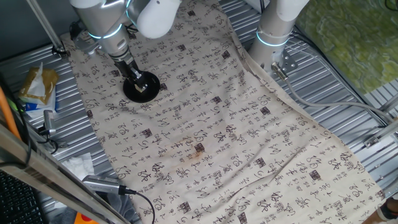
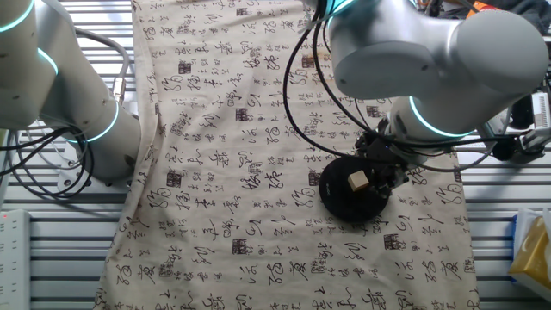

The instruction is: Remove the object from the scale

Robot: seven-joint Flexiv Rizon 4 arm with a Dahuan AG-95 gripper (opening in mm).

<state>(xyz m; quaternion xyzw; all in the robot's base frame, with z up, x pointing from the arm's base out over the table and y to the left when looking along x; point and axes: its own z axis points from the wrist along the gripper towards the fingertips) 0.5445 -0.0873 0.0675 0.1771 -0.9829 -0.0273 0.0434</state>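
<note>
The scale (image 1: 132, 93) is a flat round black disc on the patterned cloth at the left of one fixed view; it also shows in the other fixed view (image 2: 340, 196). The object, a tiny tan wooden cube (image 2: 357, 180), sits on the disc; in one fixed view it is a pale speck (image 1: 141, 88) at the fingertips. My gripper (image 1: 139, 84) is lowered over the disc, with its dark fingers near the cube (image 2: 369, 179). Whether the fingers press the cube or stand apart from it is too small to tell.
A brownish stain (image 1: 199, 149) marks the cloth's middle. A second arm's base (image 1: 273, 34) stands at the cloth's far edge and shows at the left of the other fixed view (image 2: 95, 129). A yellow packet (image 1: 37, 84) and cables (image 1: 106, 184) lie on the ribbed metal beside the cloth.
</note>
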